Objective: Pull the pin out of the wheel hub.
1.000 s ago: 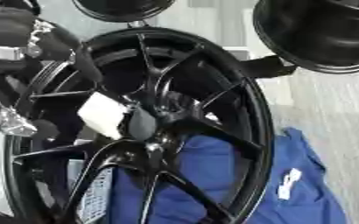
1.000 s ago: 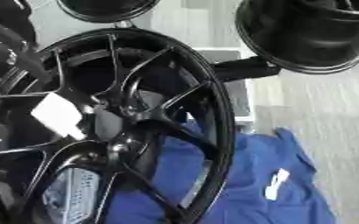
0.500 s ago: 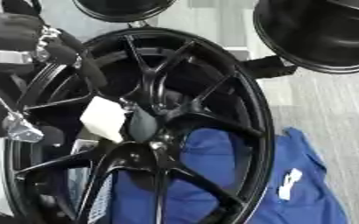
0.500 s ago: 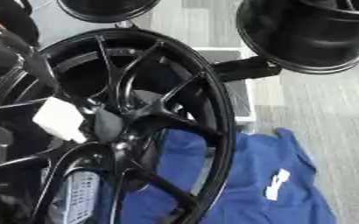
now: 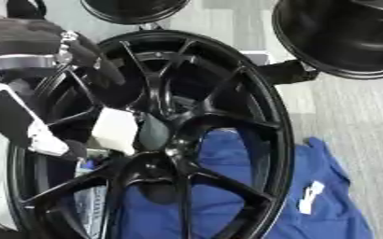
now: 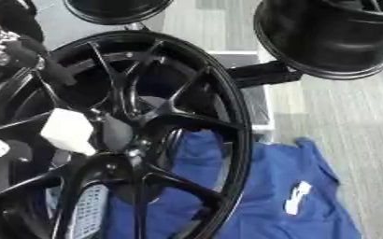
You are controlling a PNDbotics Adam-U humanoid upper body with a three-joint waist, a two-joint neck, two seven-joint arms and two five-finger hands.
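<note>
A large black wheel hub with thin spokes stands tilted and fills most of both views. A white block-shaped piece sits just left of the hub's centre; I cannot tell whether it is the pin. My left hand, black with a silver wrist band, comes in from the upper left and lies over the rim and spokes. Below it, a black arm part with a white tip reaches close to the white piece. The rim and spokes hide how the hand meets the piece. The right hand shows in neither view.
A blue cloth with a white mark lies on the grey floor behind and right of the hub. Another black wheel hangs on a bracket at the upper right, and a third shows at the top edge.
The hub's centre and the white piece have shifted slightly downward. The white-tipped arm part has moved right, closer to the white piece.
</note>
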